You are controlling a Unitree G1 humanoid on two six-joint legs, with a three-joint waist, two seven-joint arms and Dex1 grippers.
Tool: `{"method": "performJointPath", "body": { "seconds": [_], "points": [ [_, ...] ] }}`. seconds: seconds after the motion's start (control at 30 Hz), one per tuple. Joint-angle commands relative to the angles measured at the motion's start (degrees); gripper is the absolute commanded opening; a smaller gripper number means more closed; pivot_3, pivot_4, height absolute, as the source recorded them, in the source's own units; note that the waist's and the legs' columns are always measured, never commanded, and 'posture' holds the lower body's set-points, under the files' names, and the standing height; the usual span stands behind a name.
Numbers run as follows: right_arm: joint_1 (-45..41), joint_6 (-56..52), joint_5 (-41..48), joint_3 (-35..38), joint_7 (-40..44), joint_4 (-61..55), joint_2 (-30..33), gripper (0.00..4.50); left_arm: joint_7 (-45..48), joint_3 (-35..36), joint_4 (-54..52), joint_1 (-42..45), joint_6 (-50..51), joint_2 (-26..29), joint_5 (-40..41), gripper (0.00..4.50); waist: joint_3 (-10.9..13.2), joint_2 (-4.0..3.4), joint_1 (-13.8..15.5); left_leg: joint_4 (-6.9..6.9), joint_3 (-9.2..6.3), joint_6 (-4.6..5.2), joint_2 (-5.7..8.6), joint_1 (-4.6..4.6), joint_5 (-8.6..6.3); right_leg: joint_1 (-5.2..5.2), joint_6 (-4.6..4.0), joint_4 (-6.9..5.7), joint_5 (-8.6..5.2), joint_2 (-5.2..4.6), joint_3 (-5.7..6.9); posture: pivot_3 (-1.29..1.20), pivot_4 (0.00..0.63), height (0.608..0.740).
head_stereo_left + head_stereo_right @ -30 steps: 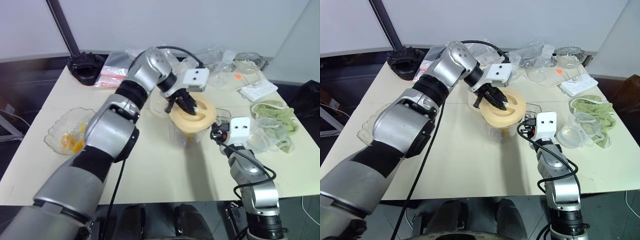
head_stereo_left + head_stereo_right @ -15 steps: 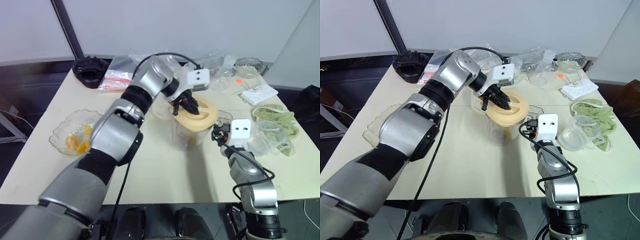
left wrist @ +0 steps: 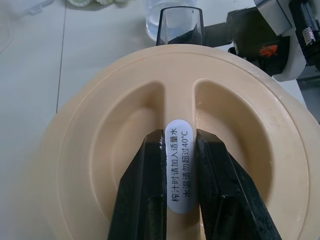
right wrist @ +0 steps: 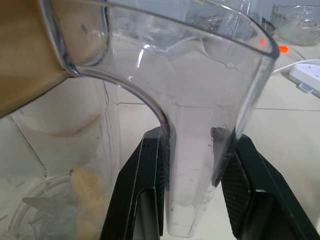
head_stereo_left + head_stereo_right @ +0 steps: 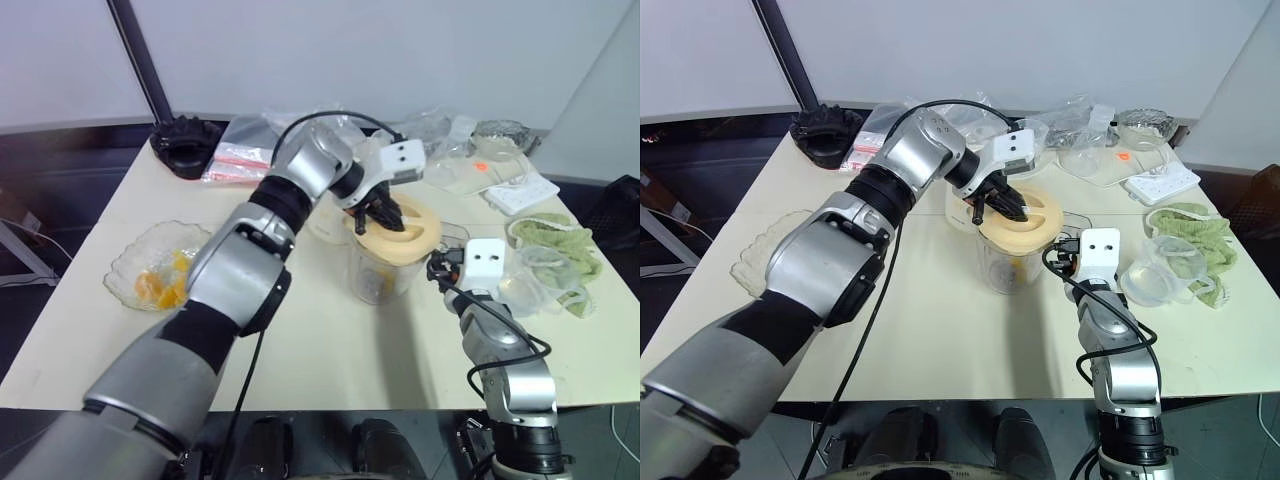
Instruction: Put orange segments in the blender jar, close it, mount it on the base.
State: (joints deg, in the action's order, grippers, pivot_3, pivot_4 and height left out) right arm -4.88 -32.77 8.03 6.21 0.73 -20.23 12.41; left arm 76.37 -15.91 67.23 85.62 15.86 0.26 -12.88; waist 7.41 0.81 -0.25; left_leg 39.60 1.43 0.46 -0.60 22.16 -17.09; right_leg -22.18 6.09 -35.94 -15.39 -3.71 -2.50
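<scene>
My left hand (image 3: 180, 165) is clamped on the raised centre rib of the round cream-yellow plastic lid (image 3: 100, 125), which sits on top of the large clear plastic blender jar (image 5: 1008, 262). My right hand (image 4: 192, 170) is closed around the jar's clear side handle (image 4: 200, 150), steadying it where it stands in the middle of the pale counter (image 5: 940, 330).

Some yellow-orange orange segments (image 4: 92, 192) already lie at the bottom of the jar beside the blade, so I judge the loading step at least partly done; a few more pieces remain in the scalloped clear glass bowl (image 5: 150, 275) at my left. The lid looks slightly tilted, so I would say closing is under way and I cannot tell whether it is seated.

The squat cream-white base (image 5: 962, 208) stands just behind the jar. Mounting has yet to be done.
</scene>
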Motion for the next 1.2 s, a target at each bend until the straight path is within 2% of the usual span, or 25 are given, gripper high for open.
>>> {"method": "performJointPath", "body": {
  "seconds": [0.03,0.1,0.17,0.27,0.43,0.57,0.63,0.87,0.97,1.2],
  "points": [
    [-0.98,2.24,-1.56,-1.41,1.16,-4.41,0.92,0.95,-9.77,-3.83,6.02,-5.59,1.94,0.88,-5.07,0.25,-0.02,0.02,-0.05,-0.09,0.00,0.00,0.00,0.00,0.00,-0.01,0.00,0.04,0.00,-0.03,0.01,0.00,0.150,0.740],
    [-1.05,2.38,-1.61,-1.39,1.26,-4.13,1.01,0.95,-9.33,-3.82,5.84,-5.18,1.53,1.01,-5.00,1.28,-0.06,0.03,-0.26,-0.35,0.04,0.01,-0.01,0.00,0.01,-0.03,-0.01,0.17,0.00,-0.12,0.06,0.00,0.150,0.740],
    [-1.11,2.52,-1.69,-1.36,1.40,-3.88,1.13,0.95,-8.75,-3.80,5.42,-4.56,1.14,1.15,-4.65,2.05,-0.07,0.05,-0.37,-0.44,0.05,0.02,-0.05,0.08,0.01,-0.14,-0.02,0.17,0.01,-0.14,0.09,0.00,0.150,0.740],
    [-0.98,2.84,-1.77,-1.13,1.73,-3.53,1.44,0.95,-5.91,-2.90,3.76,-2.52,0.98,1.65,-2.96,3.58,-0.06,0.04,-0.41,-0.52,0.05,0.02,-0.11,0.17,0.01,-0.24,-0.02,0.18,0.01,-0.13,0.18,0.00,0.150,0.740],
    [-0.77,3.12,-1.82,-0.55,2.46,-3.03,2.37,0.95,1.44,0.59,-2.06,2.39,5.66,3.05,2.21,3.58,0.09,-0.05,-0.48,-0.53,0.08,0.02,-0.11,0.67,0.02,-0.51,-0.04,0.28,0.02,-0.15,0.19,0.00,0.150,0.740],
    [-1.35,3.89,-1.78,-0.01,3.33,-1.41,3.30,0.95,7.15,4.45,-12.38,5.36,12.66,6.44,8.12,3.58,0.37,-0.27,-0.66,-0.47,0.23,-0.01,-0.08,1.65,0.08,-1.64,0.07,-0.11,0.10,-0.16,0.15,0.00,0.150,0.740],
    [-1.48,4.23,-1.83,0.13,3.79,-0.73,3.54,0.95,7.42,6.13,-17.65,5.20,15.37,8.35,10.63,3.58,0.53,-0.42,-0.85,-0.49,0.27,-0.15,-0.09,2.45,0.17,-2.54,0.27,-0.26,0.22,-0.02,0.11,0.00,0.150,0.740],
    [-1.15,4.34,-1.35,0.91,5.37,0.61,4.26,0.95,-2.02,12.56,-30.04,1.31,22.99,12.57,17.04,3.58,1.12,-0.45,-0.71,-0.56,0.26,-0.23,-0.19,2.25,0.24,-2.38,0.38,-0.28,0.18,0.56,0.17,0.00,0.150,0.740],
    [-1.74,3.25,0.85,2.70,5.75,0.08,3.83,0.95,-12.35,18.37,-35.47,-3.71,20.69,13.91,19.31,3.58,1.13,-0.45,-0.81,-0.45,0.31,-0.17,-0.15,2.00,0.27,-2.15,0.44,-0.28,0.22,0.57,0.05,0.00,0.150,0.740],
    [-7.76,-2.01,8.12,9.92,5.44,-3.86,4.20,0.95,-21.01,23.40,-54.62,-21.15,33.10,19.47,25.65,3.58,1.32,-0.57,-0.50,-0.46,0.31,-0.24,-0.14,2.02,0.43,-2.28,0.51,-0.58,0.27,0.57,-0.01,0.00,0.150,0.740]
  ]
}}
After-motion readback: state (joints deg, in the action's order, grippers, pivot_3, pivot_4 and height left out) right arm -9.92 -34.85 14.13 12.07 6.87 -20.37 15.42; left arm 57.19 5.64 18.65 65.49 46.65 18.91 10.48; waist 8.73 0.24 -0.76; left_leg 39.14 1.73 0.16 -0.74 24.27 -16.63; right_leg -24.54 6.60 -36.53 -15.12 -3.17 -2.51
